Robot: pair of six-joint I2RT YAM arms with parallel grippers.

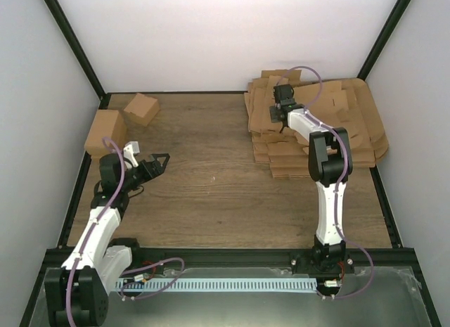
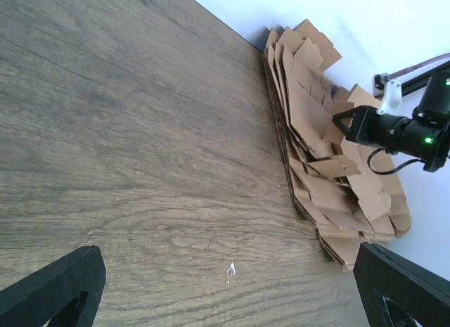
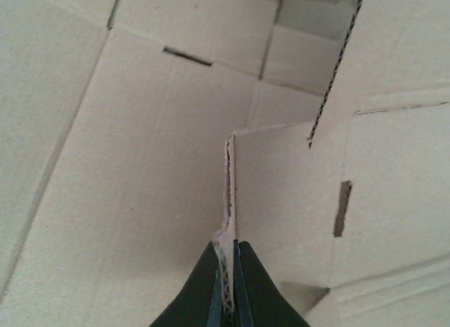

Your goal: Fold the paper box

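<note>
Nearest to the arm bases, the left gripper [image 1: 156,162] hangs well above the bare wooden table [image 1: 225,193] with its two fingers wide apart and nothing between them. Behind it, at the far left corner, two folded cartons [image 1: 105,130] stand close to each other.

Farther away, on the far right side, the right gripper [image 3: 226,260] is down on the heap of cardboard sheets [image 1: 351,123]. Its fingers are pressed together on the raw corrugated edge of one flap. This flap belongs to the paper box [image 3: 281,193], which lies flat and unfolded on top of the heap.

I judge the sheet to be light and quite stiff, bending easily only along its scored lines. The surface is dry and matt, so it probably does not slip much. A thin edge can crush or tear, so a hold deeper on the flap, near a crease, looks safer to me. It may also drag the sheet under it
</note>
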